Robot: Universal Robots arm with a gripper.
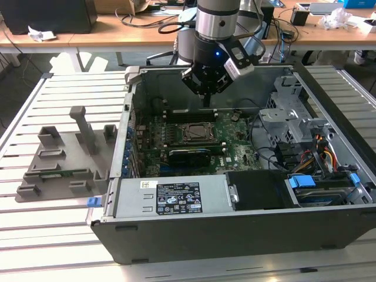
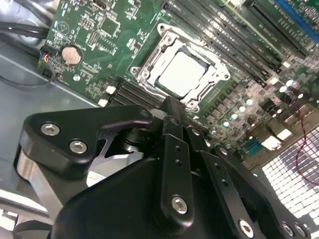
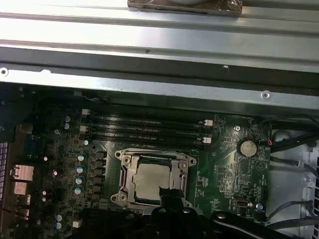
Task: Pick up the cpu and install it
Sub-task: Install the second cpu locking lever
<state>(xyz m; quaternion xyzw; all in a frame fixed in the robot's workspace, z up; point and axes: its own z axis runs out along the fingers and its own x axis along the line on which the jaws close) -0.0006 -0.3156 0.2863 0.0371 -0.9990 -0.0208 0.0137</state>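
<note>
One cpu seated in socket; one tool above.

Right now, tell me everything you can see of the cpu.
The cpu is a small flat square chip with a pale silver-grey metal top. It lies flat and level in the motherboard socket, framed on all sides by the socket's metal bracket, in both wrist views. Memory slots run alongside the socket. The gripper hangs some way above one edge of the socket; it does not touch the chip. In the exterior view the chip sits mid-board inside the open computer case.
</note>
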